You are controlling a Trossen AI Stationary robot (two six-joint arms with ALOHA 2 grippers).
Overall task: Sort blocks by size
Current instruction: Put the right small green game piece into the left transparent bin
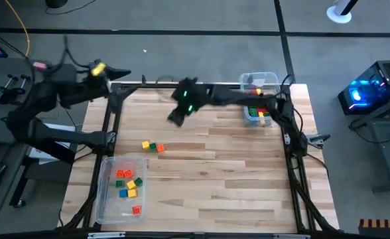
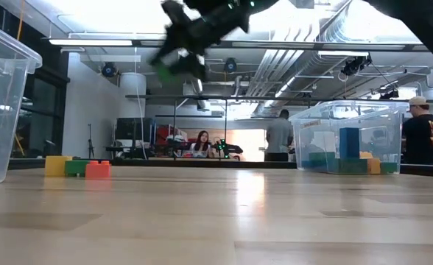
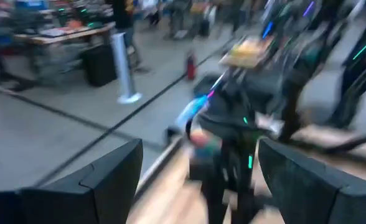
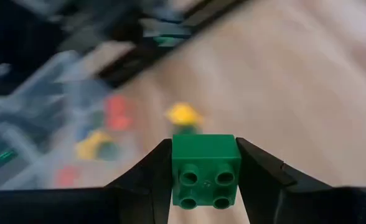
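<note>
- The right hand [image 4: 205, 171] is clamped on a small green block [image 4: 206, 169], studs facing the wrist camera, one finger on each side of it.
- In the high view that hand [image 1: 177, 117] hangs above the far-middle part of the wooden table [image 1: 215, 179], well clear of the surface; the low view shows it high up with the green block [image 2: 166, 71] between its fingers.
- The left hand [image 1: 123, 73] waits off the table's far-left corner, its fingers [image 3: 108, 174] spread wide with nothing between them.
- Three blocks [image 1: 153, 146], yellow, green and red, sit in a row touching one another on the table's left half.
- A clear bin [image 1: 109, 199] near the front-left corner holds orange, red, green, blue and yellow blocks.
- A second clear bin [image 1: 269, 79] at the far-right edge holds more blocks, mostly hidden by the right arm.
</note>
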